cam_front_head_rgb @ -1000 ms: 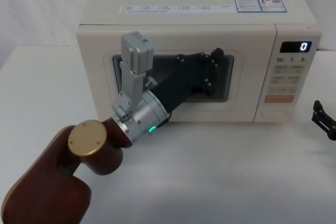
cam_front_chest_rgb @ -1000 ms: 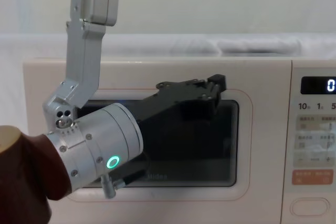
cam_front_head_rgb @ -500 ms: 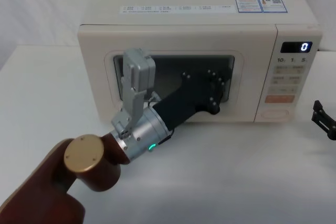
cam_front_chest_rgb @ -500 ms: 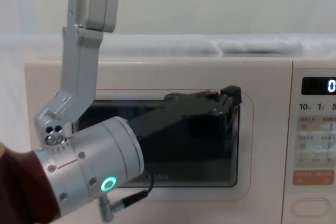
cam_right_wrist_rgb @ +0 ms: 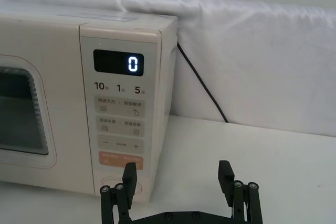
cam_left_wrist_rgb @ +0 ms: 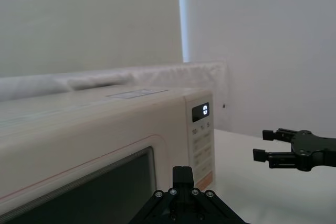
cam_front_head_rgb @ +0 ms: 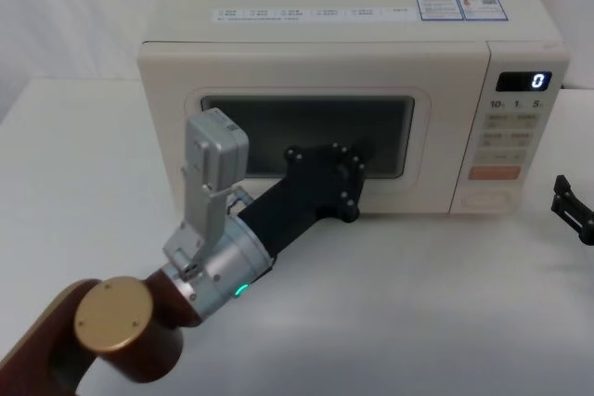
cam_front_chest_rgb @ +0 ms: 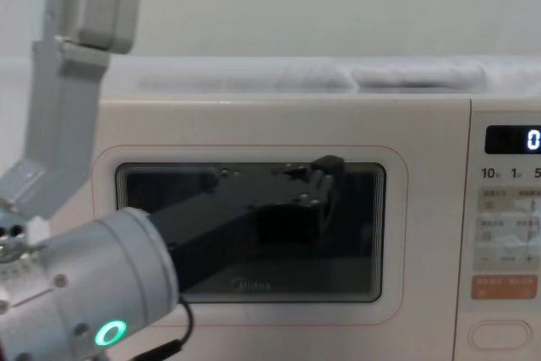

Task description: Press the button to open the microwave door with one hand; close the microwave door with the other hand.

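Straight ahead of me on the white desk (cam_front_head_rgb: 445, 303) stands the cream box-shaped microwave oven (cam_front_head_rgb: 353, 44), and its large cream door with the dark rounded-corner window and thin pink outline (cam_front_chest_rgb: 254, 234) lies flush with the front of the oven, shut. My left hand (cam_front_head_rgb: 357, 157), black and two-fingered on a silver-grey cylindrical arm with a green ring light (cam_front_head_rgb: 239, 290), is held in front of the lower right part of that window, near the glass; whether it touches the door I cannot tell, and I cannot tell how its fingers are set, since from the head and chest views they merge with the dark window behind them. To the right of the door is the control panel with a dark display showing a lit "0" (cam_right_wrist_rgb: 118, 63), rows of small pale keys below it, then an orange rectangular key (cam_right_wrist_rgb: 121, 160), and lowest of all the wide cream pill-shaped button with a thin outline (cam_front_head_rgb: 489, 199), just above the desk. My right hand (cam_right_wrist_rgb: 178, 179), also black, hangs low to the right of the microwave and clear of it, fingers spread apart with nothing between them, level with that lowest button but not touching the panel.
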Motion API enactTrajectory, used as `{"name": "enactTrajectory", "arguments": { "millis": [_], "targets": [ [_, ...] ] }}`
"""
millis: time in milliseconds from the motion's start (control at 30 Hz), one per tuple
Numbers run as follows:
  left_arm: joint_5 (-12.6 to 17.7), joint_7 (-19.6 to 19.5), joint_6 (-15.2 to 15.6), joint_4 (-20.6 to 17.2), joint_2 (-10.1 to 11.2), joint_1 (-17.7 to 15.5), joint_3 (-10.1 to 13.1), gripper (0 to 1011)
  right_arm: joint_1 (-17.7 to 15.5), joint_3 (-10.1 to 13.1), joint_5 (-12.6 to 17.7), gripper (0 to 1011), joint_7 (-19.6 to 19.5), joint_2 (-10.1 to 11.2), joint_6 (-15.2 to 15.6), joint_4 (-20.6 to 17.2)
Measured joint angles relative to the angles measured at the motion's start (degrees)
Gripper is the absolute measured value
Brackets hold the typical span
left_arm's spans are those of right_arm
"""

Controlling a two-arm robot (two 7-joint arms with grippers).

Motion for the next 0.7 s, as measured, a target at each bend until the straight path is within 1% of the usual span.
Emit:
{"name": "enactTrajectory", "arguments": {
  "millis": [133,167,233,267,333,367,400,433,467,500,567,600,667,700],
  "targets": [
    [0.67,1.50,0.45,-2.48,0.95,2.34,-1.38,0,0.01,0.00,0.00,1002,0.00,0.00,0.00,0.00],
    [0.97,2.21,0.63,-3.47,1.40,3.43,-2.12,0,0.00,0.00,0.00,1002,0.00,0.00,0.00,0.00],
    [1.25,2.84,0.79,-4.38,1.86,4.48,-2.91,0,0.00,0.00,0.00,1002,0.00,0.00,0.00,0.00],
    [1.57,3.54,1.03,-5.22,2.33,5.54,-3.86,0,0.00,0.00,0.00,1002,0.00,0.00,0.00,0.00],
    [1.84,4.26,1.19,-5.99,2.72,6.54,-4.82,0,0.00,0.00,0.00,1002,0.00,0.00,0.00,0.00],
    [2.22,5.13,1.35,-6.63,3.12,7.64,-5.96,0,0.00,0.00,0.00,1002,0.00,0.00,0.00,0.00],
    [2.40,5.57,1.38,-6.97,3.32,8.19,-6.63,0,0.00,0.00,0.00,1002,0.00,0.00,0.00,0.00],
    [2.79,6.51,1.45,-7.60,3.71,9.26,-7.94,0,0.00,0.00,0.00,1002,0.00,0.00,0.00,0.00],
    [2.79,6.51,1.45,-7.60,3.71,9.26,-7.94,0,0.00,0.00,0.00,1002,0.00,0.00,0.00,0.00],
    [3.13,7.30,1.47,-8.17,3.99,10.20,-9.26,0,0.00,0.00,0.00,1002,0.00,0.00,0.00,0.00],
    [3.51,8.24,1.49,-8.68,4.18,11.13,-10.52,0,0.00,0.00,0.00,1002,0.00,0.00,0.00,0.00],
    [3.80,9.03,1.45,-9.20,4.30,11.99,-11.82,0,0.00,0.00,0.00,1002,0.00,0.00,0.00,0.00],
    [4.13,9.94,1.32,-9.76,4.36,12.88,-13.16,0,0.00,0.00,0.00,1002,0.00,0.00,0.00,0.00],
    [4.42,10.82,1.10,-10.26,4.37,13.79,-14.48,0,0.00,0.00,0.00,1002,0.00,0.00,0.00,0.00]
  ]
}}
